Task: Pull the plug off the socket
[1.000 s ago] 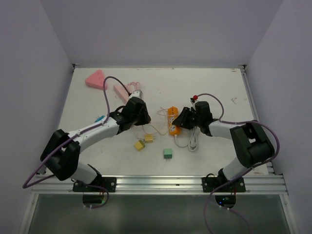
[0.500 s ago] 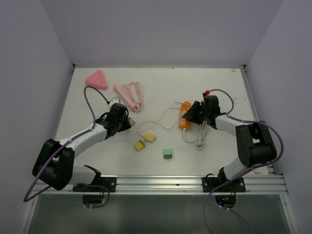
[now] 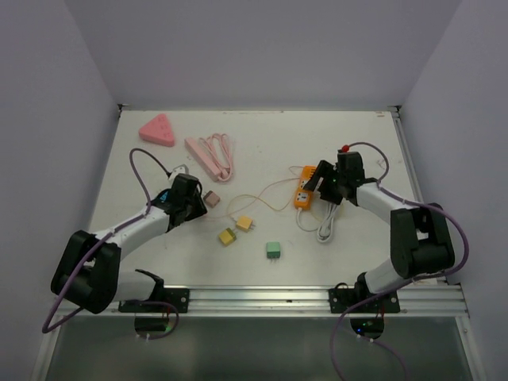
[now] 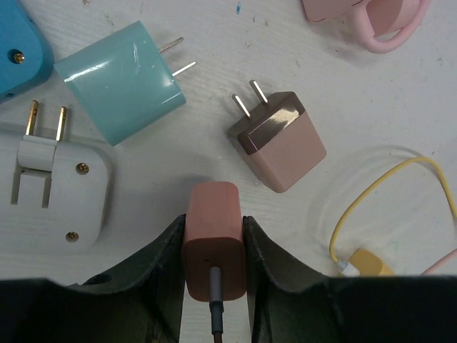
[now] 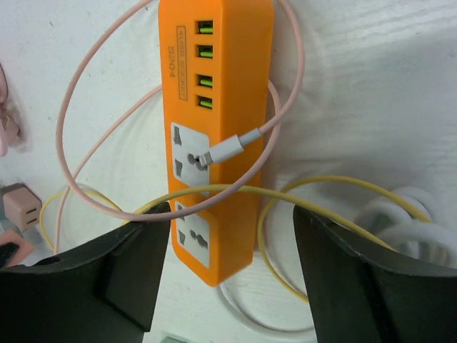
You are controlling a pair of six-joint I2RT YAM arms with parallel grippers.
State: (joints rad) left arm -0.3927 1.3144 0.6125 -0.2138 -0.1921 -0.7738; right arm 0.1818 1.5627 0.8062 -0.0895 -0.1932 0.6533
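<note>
So the left gripper (image 4: 213,227) is clamped tight on the pink plug (image 4: 212,214), one finger (image 4: 166,264) on each side of it, bottom middle of the left wrist view. A grey lead runs out of the plug's back end toward the camera. The plug isn't in any socket, it's just over the bare white table (image 4: 371,93). Ahead of it, about mid frame, a brown-faced charger (image 4: 282,146) lies with its prongs pointing up-left. There's a teal charger (image 4: 121,82) in the upper left and a white adapter (image 4: 53,186) at the left edge, none of them touching the plug. A yellow cable (image 4: 400,161) loops in at the right

In the top view the plug is left of centre, and the orange socket strip (image 3: 302,188) is well apart from it, right of centre. The right gripper (image 5: 232,243) is spread wide and holding nothing, its fingers (image 5: 136,268) either side of the strip's lower end, with a clear gap on the right side. A pink cable (image 5: 302,61) is draped over the strip, its metal tip lying on the upper universal socket, and the yellow cable crosses just below that
</note>
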